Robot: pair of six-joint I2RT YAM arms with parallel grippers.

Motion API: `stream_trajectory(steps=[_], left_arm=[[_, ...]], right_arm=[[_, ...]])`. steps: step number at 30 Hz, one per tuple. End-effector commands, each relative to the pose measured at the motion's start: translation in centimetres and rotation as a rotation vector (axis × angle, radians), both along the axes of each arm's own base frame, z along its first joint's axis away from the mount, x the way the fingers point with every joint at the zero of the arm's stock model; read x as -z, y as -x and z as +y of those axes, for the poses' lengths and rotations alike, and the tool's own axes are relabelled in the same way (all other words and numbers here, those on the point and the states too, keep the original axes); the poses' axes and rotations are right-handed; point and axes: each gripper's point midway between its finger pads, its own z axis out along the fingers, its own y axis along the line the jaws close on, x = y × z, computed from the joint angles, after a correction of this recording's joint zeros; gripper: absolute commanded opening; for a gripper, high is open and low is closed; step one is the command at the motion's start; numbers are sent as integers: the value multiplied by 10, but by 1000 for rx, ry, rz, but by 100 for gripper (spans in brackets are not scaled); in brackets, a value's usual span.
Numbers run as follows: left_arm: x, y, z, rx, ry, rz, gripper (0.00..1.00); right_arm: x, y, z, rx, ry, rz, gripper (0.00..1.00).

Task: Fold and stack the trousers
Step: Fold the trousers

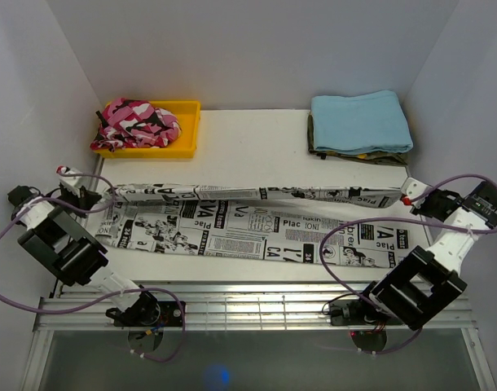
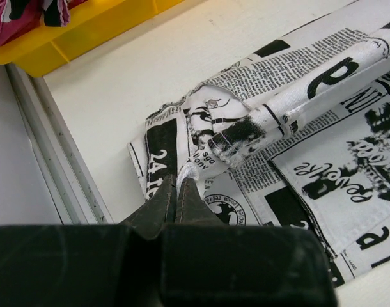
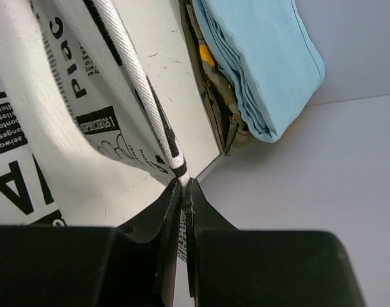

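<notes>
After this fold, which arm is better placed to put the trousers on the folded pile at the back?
Probably the right. The right gripper is shut on the trousers just in front of the light blue cloth; the left gripper holds the other end, near the yellow tray.

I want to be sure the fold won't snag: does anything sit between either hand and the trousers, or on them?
Nothing visible does. The left hand and right hand are shut on the far edge of the trousers, and the yellow tray and blue cloth lie behind, clear of it.
</notes>
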Motion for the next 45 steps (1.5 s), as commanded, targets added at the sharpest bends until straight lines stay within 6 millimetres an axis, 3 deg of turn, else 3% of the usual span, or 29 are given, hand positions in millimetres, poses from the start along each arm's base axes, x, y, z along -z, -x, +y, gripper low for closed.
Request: stream_trajectory(steps=[1,3,4,6,10,13,16,20,22,23,24,26,28,29,30,31,33,35,38,39,41,43,44,45], left_arm=[[-33,12,33,-21,-192,-92,0],[-18,29,31,-21,-212,-52,0],[0,39,23,-1,-224,-30,0],[22,56,16,22,-234,17,0],[87,91,-6,85,-256,158,0],[113,101,-5,99,-261,226,0],[122,105,0,95,-277,266,0],[118,104,7,77,-270,286,0],[109,104,7,95,-255,289,0],[104,104,7,102,-251,284,17],[93,99,10,104,-257,255,27],[75,101,2,134,-248,236,39],[52,95,6,165,-294,184,58],[43,99,-3,187,-268,190,65],[33,98,-2,193,-279,175,74],[20,95,2,202,-303,160,78],[7,101,-8,262,-308,154,88],[-2,101,-11,282,-317,157,89],[-6,90,-20,255,-253,194,89],[-7,86,-24,241,-224,210,89],[2,73,-41,251,-191,270,88],[12,72,-58,214,-154,368,88],[18,59,-61,214,-221,368,87],[34,65,-73,211,-206,416,87]], right_arm=[[-2,20,-32,62,180,-38,8],[12,31,-33,49,241,-37,8],[35,43,-32,59,228,-4,8],[56,54,-35,34,290,11,8],[106,79,-40,21,302,93,8],[128,87,-39,-20,327,143,8],[143,97,-30,-55,345,176,8],[148,101,-28,-76,378,185,8],[150,102,-30,-75,395,191,23],[148,102,-31,-73,392,194,26],[141,99,-38,-61,400,191,39],[133,98,-40,-53,369,207,56],[111,92,-54,-25,378,203,68],[107,94,-51,-26,345,222,73],[100,95,-52,-29,339,234,89],[82,91,-61,-28,364,232,98],[69,97,-48,-49,311,261,91],[53,94,-46,-35,300,249,90],[45,80,-35,54,160,306,91],[45,65,-22,34,138,329,93],[56,58,-12,142,-6,487,99],[67,52,16,125,-65,623,89],[77,55,26,184,-158,730,86],[82,53,42,167,-172,786,80]])
